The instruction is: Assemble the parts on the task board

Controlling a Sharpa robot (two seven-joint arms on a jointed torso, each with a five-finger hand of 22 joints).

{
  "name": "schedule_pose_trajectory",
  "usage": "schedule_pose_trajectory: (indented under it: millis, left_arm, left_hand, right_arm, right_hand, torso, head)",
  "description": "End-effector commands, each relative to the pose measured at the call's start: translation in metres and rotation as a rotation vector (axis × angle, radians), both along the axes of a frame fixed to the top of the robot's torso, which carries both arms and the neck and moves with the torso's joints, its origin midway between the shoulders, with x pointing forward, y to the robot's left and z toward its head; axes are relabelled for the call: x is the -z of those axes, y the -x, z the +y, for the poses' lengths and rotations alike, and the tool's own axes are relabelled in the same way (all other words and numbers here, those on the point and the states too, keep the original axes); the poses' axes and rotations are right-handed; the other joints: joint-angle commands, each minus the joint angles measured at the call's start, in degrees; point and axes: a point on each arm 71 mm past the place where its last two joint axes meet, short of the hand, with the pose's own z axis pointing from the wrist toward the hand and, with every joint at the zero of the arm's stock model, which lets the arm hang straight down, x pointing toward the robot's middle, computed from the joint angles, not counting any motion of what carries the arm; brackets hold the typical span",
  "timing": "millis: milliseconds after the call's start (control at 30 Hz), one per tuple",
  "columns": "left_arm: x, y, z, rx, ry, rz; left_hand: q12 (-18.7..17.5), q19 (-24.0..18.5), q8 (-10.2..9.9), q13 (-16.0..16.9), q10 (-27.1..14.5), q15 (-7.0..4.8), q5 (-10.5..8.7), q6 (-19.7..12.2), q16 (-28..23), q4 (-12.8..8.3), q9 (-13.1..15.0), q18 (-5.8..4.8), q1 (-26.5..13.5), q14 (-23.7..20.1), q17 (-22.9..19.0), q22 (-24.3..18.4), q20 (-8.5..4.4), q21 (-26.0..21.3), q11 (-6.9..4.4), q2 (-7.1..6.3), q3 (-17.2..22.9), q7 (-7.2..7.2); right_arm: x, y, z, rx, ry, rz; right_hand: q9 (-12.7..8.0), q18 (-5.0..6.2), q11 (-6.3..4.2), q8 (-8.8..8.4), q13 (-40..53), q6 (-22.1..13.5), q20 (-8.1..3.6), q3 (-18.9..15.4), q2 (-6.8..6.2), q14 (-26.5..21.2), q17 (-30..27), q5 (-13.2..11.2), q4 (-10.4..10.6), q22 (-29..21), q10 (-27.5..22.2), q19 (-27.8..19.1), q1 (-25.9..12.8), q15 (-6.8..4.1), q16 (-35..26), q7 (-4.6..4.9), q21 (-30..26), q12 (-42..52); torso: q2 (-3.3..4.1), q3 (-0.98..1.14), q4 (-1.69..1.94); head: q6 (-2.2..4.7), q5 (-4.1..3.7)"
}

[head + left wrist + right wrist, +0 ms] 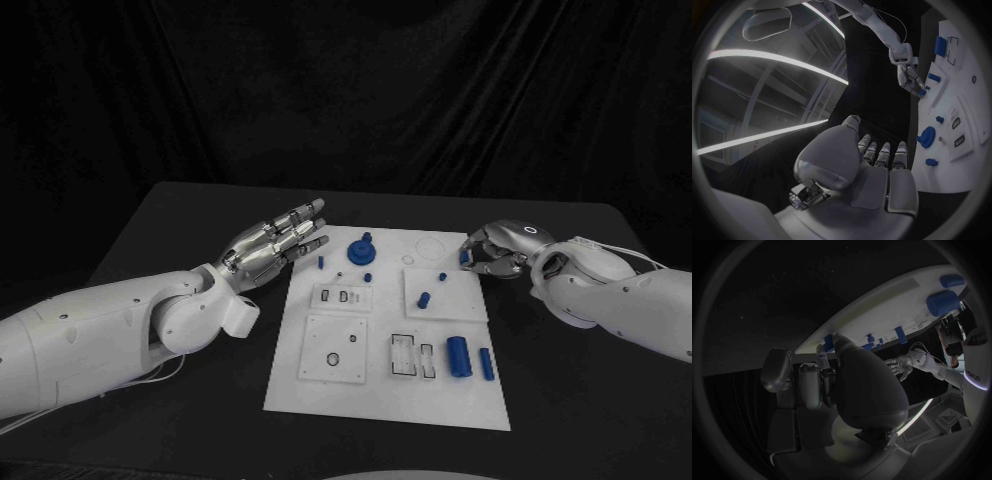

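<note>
Fingers of the right silver hand (495, 255) curl around a small blue plastic part (464, 257) at the far right edge of the white flat task board (368, 395). We judge this hand nearer; the left silver hand (274, 245), spread and empty, hovers beside the board's far left edge.

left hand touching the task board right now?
Apart. In the head view the left hand is open beside the task board edge; the left wrist view shows dark table between its fingertips and the board.
</note>
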Motion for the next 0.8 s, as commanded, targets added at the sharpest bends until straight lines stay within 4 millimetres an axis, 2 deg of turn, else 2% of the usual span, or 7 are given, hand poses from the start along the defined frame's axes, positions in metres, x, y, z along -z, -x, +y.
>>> schedule_pose_trajectory:
  millis: [33, 200, 533, 800]
  left_arm:
    - [-0.0002, 0.0010, -0.0019, 0.014, 0.015, -0.001]
    - [0.0004, 0.0012, -0.0020, 0.015, 0.014, 0.001]
    - [0.0016, 0.0006, -0.0008, 0.012, 0.008, 0.005]
    - [0.0020, 0.0010, 0.0006, 0.009, 0.006, 0.006]
  left_hand:
    - [-0.3, 0.0, 0.2, -0.1, 0.1, 0.26, 0.40, -0.2, -0.4, 0.0, 0.0, 0.58, 0.2, 0.0, -0.1, -0.1, 0.28, -0.3, 0.37, -0.13, 0.4, -0.09]
    - [-0.3, 0.0, 0.2, -0.1, 0.1, 0.27, 0.41, -0.2, -0.4, -0.1, 0.0, 0.58, 0.2, 0.0, -0.1, -0.1, 0.29, -0.3, 0.41, -0.12, 0.5, -0.12]
    - [-0.3, 0.0, 0.2, -0.1, 0.1, 0.27, 0.41, -0.2, -0.4, -0.1, 0.0, 0.58, 0.2, 0.0, -0.1, -0.1, 0.29, -0.3, 0.41, -0.12, 0.5, -0.12]
    - [-0.3, 0.0, 0.2, -0.1, 0.1, 0.27, 0.41, -0.3, -0.4, -0.1, 0.0, 0.57, 0.2, 0.0, -0.1, -0.1, 0.29, -0.3, 0.44, -0.13, 0.6, -0.15]
  right_arm:
    - [0.0019, 0.0007, -0.0005, 0.002, 0.000, 0.002]
    - [0.0012, 0.0008, 0.0002, -0.003, -0.009, -0.007]
    - [-0.0019, 0.0012, 0.0036, -0.024, -0.050, -0.042]
    - [-0.0075, 0.0048, 0.0057, -0.036, -0.095, -0.094]
  right_hand:
    - [0.3, 0.42, 0.24, 0.55, 15.1, 0.7, -0.09, 0.3, 0.32, 3.9, 8.8, 0.3, -0.2, 3.0, 6.1, -0.4, 0.7, 0.24, -0.2, 0.07, -0.3, 0.2]
    - [1.2, 0.46, 0.07, 1.45, 15.1, 2.1, -0.18, 0.6, 0.87, 3.8, 8.6, 1.2, -0.6, 2.9, 6.1, -0.4, 1.2, 0.11, -0.5, -0.17, -0.7, 0.2]
    - [3.5, 0.51, -0.62, 4.33, 15.1, 4.9, -0.64, 0.6, 1.92, 3.7, 8.1, 2.6, -1.7, 3.0, 6.1, -0.3, 2.0, -0.43, -1.0, -1.03, -1.3, 0.2]
    - [4.6, 0.43, -0.75, 5.68, 15.1, 5.9, -0.89, 0.6, 2.13, 3.8, 8.0, 4.4, -2.2, 3.2, 6.1, 0.1, 2.3, -0.64, -1.1, -1.04, -1.2, 0.2]
  torso:
    - [0.00, 0.00, 0.03]
    - [0.03, 0.01, 0.01]
    - [0.01, 0.00, 0.01]
    - [0.00, -0.01, 0.01]
  head:
    - [-0.08, -0.04]
    - [-0.16, -0.01]
    - [-0.25, 0.01]
    - [-0.44, 0.39]
